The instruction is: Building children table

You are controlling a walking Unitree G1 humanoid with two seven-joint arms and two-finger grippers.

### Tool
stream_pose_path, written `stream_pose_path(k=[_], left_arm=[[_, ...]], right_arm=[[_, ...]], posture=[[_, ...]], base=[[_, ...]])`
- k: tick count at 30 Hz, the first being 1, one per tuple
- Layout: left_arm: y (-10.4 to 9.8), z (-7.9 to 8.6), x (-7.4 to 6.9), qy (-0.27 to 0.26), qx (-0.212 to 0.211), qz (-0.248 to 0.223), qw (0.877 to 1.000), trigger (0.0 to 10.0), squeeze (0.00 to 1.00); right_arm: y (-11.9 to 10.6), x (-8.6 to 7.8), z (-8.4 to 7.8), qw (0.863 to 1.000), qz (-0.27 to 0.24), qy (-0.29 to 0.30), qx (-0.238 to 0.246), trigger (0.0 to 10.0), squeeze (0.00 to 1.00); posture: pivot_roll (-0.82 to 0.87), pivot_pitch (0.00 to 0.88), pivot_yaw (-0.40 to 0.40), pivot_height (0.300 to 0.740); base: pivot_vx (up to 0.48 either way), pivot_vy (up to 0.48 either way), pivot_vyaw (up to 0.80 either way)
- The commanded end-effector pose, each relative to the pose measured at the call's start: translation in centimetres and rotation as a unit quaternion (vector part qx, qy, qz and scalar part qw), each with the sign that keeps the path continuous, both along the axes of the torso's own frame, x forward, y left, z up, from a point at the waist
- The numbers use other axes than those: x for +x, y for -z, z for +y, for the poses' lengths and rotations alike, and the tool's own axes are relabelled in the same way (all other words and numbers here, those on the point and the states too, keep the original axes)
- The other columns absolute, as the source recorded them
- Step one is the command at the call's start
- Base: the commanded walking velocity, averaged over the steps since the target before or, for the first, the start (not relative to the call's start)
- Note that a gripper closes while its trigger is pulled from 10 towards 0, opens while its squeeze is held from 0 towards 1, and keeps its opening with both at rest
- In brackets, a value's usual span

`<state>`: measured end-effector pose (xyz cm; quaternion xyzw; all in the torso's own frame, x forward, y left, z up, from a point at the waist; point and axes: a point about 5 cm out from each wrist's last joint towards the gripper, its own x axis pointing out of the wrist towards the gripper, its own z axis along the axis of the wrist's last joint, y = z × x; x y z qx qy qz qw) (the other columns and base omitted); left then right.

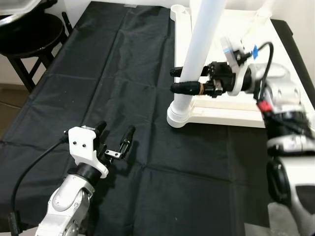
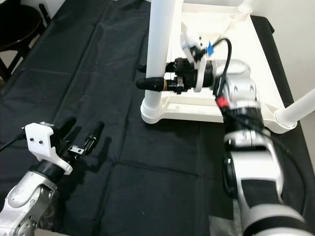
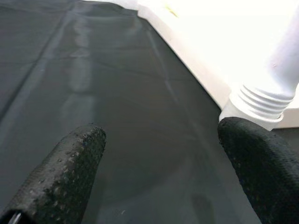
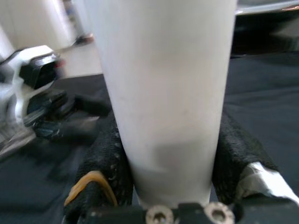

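Gripping the upright white leg (image 1: 199,54) just above its ribbed base, the right hand (image 1: 178,79) is clenched around it on the upturned white children's table (image 1: 224,105). Left hand (image 1: 114,138) hovers released over black cloth (image 1: 123,73). No writing is legible.

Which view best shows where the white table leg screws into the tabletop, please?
The left wrist view: the leg shows its threaded collar at the tabletop. Both eye views show it smaller; the right wrist view shows its shaft between the right gripper's jaws.

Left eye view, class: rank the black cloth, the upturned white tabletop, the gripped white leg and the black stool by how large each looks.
1. black cloth
2. white tabletop
3. white leg, held by the right gripper
4. black stool, cropped and farther away, so unsure.
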<state>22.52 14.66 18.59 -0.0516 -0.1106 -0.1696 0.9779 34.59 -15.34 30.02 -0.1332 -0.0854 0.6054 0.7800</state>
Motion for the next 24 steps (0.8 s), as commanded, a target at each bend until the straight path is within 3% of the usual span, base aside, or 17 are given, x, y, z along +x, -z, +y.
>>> stream_pose_path(k=[1, 2, 3, 4, 5, 6, 7, 9, 11, 12, 14, 15, 16, 17, 22, 23, 24], left_arm=[[0.7, -0.1, 0.0, 0.006, -0.009, 0.019, 1.0, 10.0, 0.0], [0.7, -0.1, 0.1, 0.007, -0.008, 0.02, 1.0, 10.0, 0.0], [0.8, -0.1, 0.2, 0.008, -0.006, 0.021, 1.0, 10.0, 0.0], [0.8, -0.1, 0.2, 0.008, -0.006, 0.021, 1.0, 10.0, 0.0], [0.8, -0.1, 0.3, 0.01, -0.005, 0.021, 1.0, 10.0, 0.0], [0.8, -0.1, 0.3, 0.01, -0.005, 0.021, 1.0, 10.0, 0.0], [0.9, -0.1, 0.4, 0.011, -0.004, 0.021, 1.0, 10.0, 0.0], [0.8, -0.1, 0.6, 0.013, -0.006, 0.02, 1.0, 10.0, 0.0], [0.8, -0.3, 0.8, 0.018, -0.004, 0.019, 1.0, 10.0, 0.0], [0.9, -0.3, 1.0, 0.019, -0.004, 0.018, 1.0, 10.0, 0.0], [0.9, -0.3, 1.0, 0.02, -0.004, 0.018, 1.0, 10.0, 0.0], [0.9, -0.3, 1.1, 0.019, -0.006, 0.017, 1.0, 10.0, 0.0], [0.9, -0.3, 1.1, 0.019, -0.006, 0.017, 1.0, 10.0, 0.0], [0.9, -0.2, 1.2, 0.017, -0.009, 0.016, 1.0, 10.0, 0.0], [0.7, -0.3, 1.2, 0.016, -0.014, 0.012, 1.0, 10.0, 0.0], [0.7, -0.3, 1.2, 0.017, -0.015, 0.012, 1.0, 10.0, 0.0], [0.7, -0.3, 1.2, 0.017, -0.015, 0.012, 1.0, 10.0, 0.0]], right_arm=[[1.8, 0.0, 0.4, 0.999, 0.035, 0.035, -0.01, 0.0, 0.0], [3.4, -1.2, 1.5, 0.993, 0.044, 0.108, -0.001, 0.0, 0.0], [5.2, -2.6, 2.7, 0.971, 0.055, 0.232, 0.021, 0.0, 0.0], [5.2, -2.6, 2.7, 0.971, 0.055, 0.232, 0.021, 0.0, 0.0], [7.3, -4.5, 2.8, 0.915, 0.06, 0.391, 0.076, 0.0, 0.0], [7.3, -4.5, 2.8, 0.915, 0.06, 0.391, 0.076, 0.0, 0.0], [8.5, -6.1, 2.0, 0.854, 0.071, 0.504, 0.11, 0.0, 0.0], [10.2, -7.3, 2.9, 0.845, 0.094, 0.517, 0.104, 0.0, 0.0], [10.9, -7.6, 4.2, 0.857, 0.113, 0.492, 0.103, 0.0, 0.0], [10.9, -7.4, 5.7, 0.881, 0.125, 0.445, 0.1, 0.0, 0.0], [10.7, -7.5, 6.5, 0.892, 0.133, 0.421, 0.099, 0.0, 0.0], [10.3, -7.2, 6.6, 0.897, 0.13, 0.412, 0.096, 3.6, 0.0], [10.3, -7.2, 6.6, 0.897, 0.13, 0.412, 0.096, 3.6, 0.0], [9.9, -7.2, 6.4, 0.894, 0.13, 0.42, 0.09, 10.0, 0.0], [8.5, -7.2, 6.1, 0.912, 0.127, 0.382, 0.083, 10.0, 0.12], [8.0, -7.1, 6.0, 0.92, 0.133, 0.356, 0.098, 10.0, 1.0], [8.0, -7.1, 6.0, 0.92, 0.133, 0.356, 0.098, 10.0, 1.0]], posture=[[0.02, 0.301, -0.068, 0.74], [0.01, 0.302, -0.057, 0.74], [0.0, 0.302, -0.056, 0.74], [0.0, 0.302, -0.056, 0.74], [-0.02, 0.298, -0.068, 0.74], [-0.02, 0.298, -0.068, 0.74], [-0.02, 0.298, -0.068, 0.74], [-0.04, 0.291, -0.043, 0.74], [-0.02, 0.286, -0.043, 0.74], [-0.02, 0.278, -0.048, 0.74], [-0.02, 0.278, -0.048, 0.74], [-0.04, 0.272, -0.05, 0.74], [-0.04, 0.272, -0.05, 0.74], [-0.04, 0.272, -0.056, 0.74], [-0.04, 0.276, -0.055, 0.74], [-0.04, 0.276, -0.055, 0.74], [-0.04, 0.276, -0.055, 0.74]], base=[[0.0, 0.0, 0.0], [0.0, 0.0, 0.0], [0.0, 0.0, 0.0], [0.0, 0.0, 0.0], [0.0, 0.0, 0.0], [0.0, 0.0, 0.0], [0.0, 0.0, 0.0], [0.0, 0.0, 0.0], [0.0, 0.0, 0.0], [0.0, 0.0, 0.0], [0.0, 0.0, 0.0], [0.0, 0.0, 0.0], [0.0, 0.0, 0.0], [0.0, 0.0, 0.0], [0.0, 0.0, 0.0], [0.0, 0.0, 0.0], [0.0, 0.0, 0.0]])
